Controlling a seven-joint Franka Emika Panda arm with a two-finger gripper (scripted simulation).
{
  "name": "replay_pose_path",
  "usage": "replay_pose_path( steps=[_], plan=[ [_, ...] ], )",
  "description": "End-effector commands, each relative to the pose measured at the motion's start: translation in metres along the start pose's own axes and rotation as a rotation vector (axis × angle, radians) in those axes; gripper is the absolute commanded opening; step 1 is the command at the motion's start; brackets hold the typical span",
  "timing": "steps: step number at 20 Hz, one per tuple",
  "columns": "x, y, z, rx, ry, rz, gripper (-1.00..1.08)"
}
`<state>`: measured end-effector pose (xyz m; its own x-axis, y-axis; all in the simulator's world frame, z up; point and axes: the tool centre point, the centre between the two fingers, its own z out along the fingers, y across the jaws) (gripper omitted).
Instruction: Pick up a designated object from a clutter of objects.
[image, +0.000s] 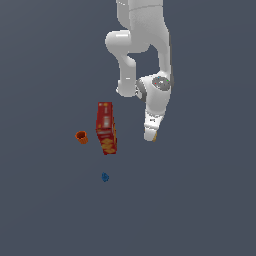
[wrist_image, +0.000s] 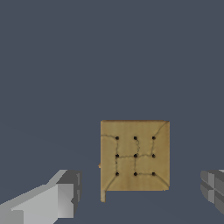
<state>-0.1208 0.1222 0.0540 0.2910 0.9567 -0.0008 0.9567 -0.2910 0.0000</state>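
Fingers (wrist_image: 61, 199) of end effector (wrist_image: 140, 194) spread wide, straddling tan block (wrist_image: 134, 155) without contact.

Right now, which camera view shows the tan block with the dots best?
The wrist view: the tan block shows whole between the open gripper's fingers. In the exterior view the arm hides nearly all of it.

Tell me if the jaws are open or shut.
Open. In the wrist view the gripper has its jaws wide apart, the tan block lying between them, ungripped.
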Motion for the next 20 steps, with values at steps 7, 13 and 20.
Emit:
replay_pose_path(
  steps=[7, 13, 20],
  plan=[
    [0.000, -0.001, 0.032, 0.000, 0.000, -0.004, 1.00],
    [0.000, -0.001, 0.043, 0.000, 0.000, -0.005, 1.00],
    [0.000, -0.001, 0.043, 0.000, 0.001, -0.005, -1.00]
  ],
)
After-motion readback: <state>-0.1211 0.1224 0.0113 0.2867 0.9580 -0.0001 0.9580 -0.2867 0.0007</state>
